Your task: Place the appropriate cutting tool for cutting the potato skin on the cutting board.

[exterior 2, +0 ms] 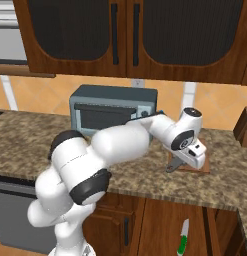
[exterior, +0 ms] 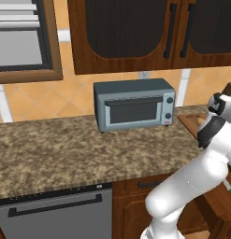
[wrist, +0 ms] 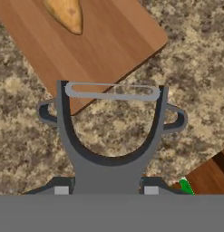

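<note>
- Your end effector [wrist: 106, 190] is closed on the handle of the peeler [wrist: 111, 136]; in the hand view its forked head juts forward, with the thin blade bar across the top.
- The peeler hangs over the speckled surface [wrist: 186, 68], its blade bar just crossing the near edge of the cutting board [wrist: 99, 41]; the potato [wrist: 65, 13] lies farther in on the board.
- Judge the tool as light, rigid metal, likely slick. The grip on the short handle looks sound, since the wide head offers little to pinch.
- It should not bend or break, but it may skid or bounce on the wood if let go from high up, so go low before opening.
- In the right base view the board sits beside the toaster oven [exterior 2: 112, 112], with dark cabinets above.
- A green-handled utensil [exterior 2: 183, 239] shows below the surface edge in the right base view; leave it.
- Keep the peeler off the potato as you set it down.
</note>
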You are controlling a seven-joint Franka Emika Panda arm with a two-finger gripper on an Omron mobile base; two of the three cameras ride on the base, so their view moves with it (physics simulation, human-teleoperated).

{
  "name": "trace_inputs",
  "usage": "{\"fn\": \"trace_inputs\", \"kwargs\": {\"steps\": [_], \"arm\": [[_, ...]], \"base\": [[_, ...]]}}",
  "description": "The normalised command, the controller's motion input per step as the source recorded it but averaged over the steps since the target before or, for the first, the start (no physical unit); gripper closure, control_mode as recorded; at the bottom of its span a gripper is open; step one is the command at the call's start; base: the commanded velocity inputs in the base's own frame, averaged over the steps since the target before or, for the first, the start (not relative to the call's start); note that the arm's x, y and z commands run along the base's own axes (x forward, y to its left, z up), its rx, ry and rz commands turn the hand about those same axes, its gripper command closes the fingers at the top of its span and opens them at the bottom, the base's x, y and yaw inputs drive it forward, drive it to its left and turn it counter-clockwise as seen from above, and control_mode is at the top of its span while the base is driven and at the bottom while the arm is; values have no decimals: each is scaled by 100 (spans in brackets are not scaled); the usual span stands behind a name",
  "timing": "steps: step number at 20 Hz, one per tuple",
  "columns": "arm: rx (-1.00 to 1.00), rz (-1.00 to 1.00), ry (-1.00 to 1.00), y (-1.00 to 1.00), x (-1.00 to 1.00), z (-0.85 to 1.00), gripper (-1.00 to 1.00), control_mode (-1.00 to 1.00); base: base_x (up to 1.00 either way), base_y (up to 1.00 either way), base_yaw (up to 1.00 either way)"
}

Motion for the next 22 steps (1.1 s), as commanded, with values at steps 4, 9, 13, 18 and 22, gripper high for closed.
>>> {"fn": "trace_inputs", "kwargs": {"steps": [4, 9, 13, 18, 22], "arm": [[0, -4, -6, -8, 61, -4, 100, -100], [0, -4, -5, -12, 50, -19, 100, -100], [0, -4, -1, -20, 50, -16, 100, -100], [0, -3, 0, -16, 48, -12, 100, -100], [0, 0, 0, -15, 11, -21, 100, -100]], "base": [[0, 0, 0], [0, 0, 0], [0, 0, 0], [0, 0, 0], [0, 0, 0]]}}
